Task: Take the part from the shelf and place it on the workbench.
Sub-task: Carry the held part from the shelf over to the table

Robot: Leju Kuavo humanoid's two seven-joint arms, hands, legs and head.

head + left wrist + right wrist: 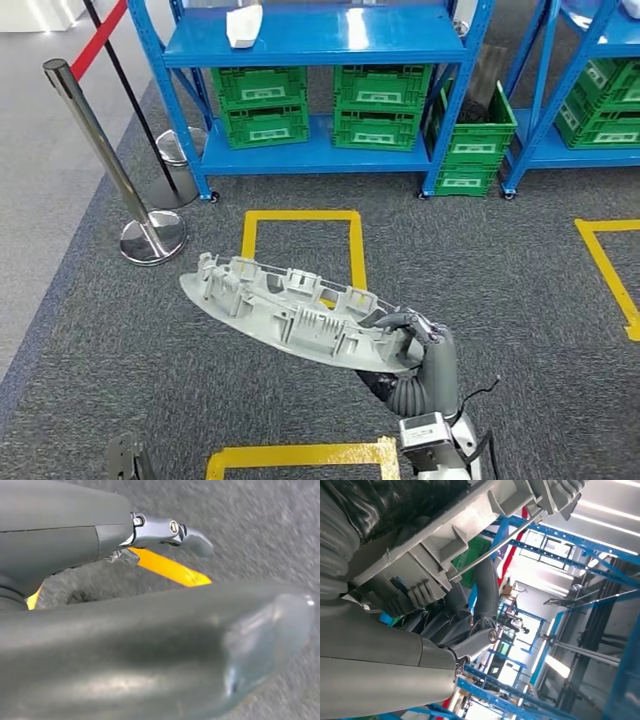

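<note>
A long grey plastic part (287, 310) with ribs and clips on its upper face hangs level over the carpet in the head view. My right hand (423, 360) grips its right end from below, fingers curled over the edge. In the right wrist view the part (444, 535) lies across the hand (395, 660), with dark fingers (486, 587) wrapped around its rim. My left hand (151, 645) hangs over the grey carpet holding nothing, its thumb and a finger (166, 530) stretched out. Another white part (244, 25) lies on the blue shelf (317, 45) ahead.
Green crates (377, 105) fill the lower shelf, and more (472, 145) stand stacked on the floor at its right end. Chrome stanchions (143, 225) with a red belt stand at the left. Yellow floor tape (302, 216) marks squares on the carpet. A second blue rack (589, 110) is at the right.
</note>
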